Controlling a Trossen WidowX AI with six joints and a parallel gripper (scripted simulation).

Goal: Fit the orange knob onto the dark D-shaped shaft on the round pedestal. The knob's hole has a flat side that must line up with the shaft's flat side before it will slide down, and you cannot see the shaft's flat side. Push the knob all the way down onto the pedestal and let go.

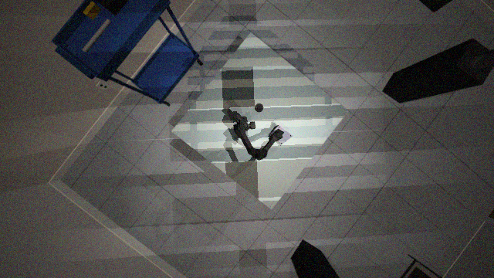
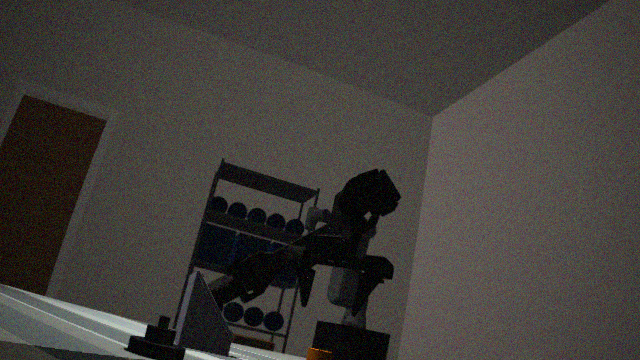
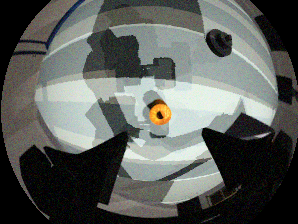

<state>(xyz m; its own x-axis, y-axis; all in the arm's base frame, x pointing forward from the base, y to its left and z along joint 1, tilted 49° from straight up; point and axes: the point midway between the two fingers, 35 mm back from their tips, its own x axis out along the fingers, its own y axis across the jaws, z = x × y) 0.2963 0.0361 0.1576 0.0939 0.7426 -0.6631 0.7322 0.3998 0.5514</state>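
Black arm [image 1: 248,143] [image 2: 280,265] in the top view, bent at the elbow, its gripper [image 1: 241,124] [image 2: 331,306] [image 3: 166,133] end near the round pedestal [image 1: 258,107] [image 2: 152,348] [image 3: 218,46]. Knob not seen here, probably hidden beneath the gripper. Exterior view: fingers spread and pointing down, nothing between them. The orange knob [image 2: 319,354] [image 3: 166,118] shows only as a sliver at the bottom edge; the shaft [image 2: 164,322] [image 3: 228,38] stands bare on the pedestal, well apart from it. Wrist view: gripper released, knob ahead between the lines of the fingertips, apparently resting on the table [image 1: 270,185] [image 3: 190,97], hole toward the camera. Its flat side is too blurred to read. Risks: an off-centre descent could let one fingertip knock the knob over or push it away; an uneven grip could tilt or twist it. Later, with the shaft's flat side unseen, a wrong turn would probably leave the knob perched on top, and pressing harder could jam it or make it slip.
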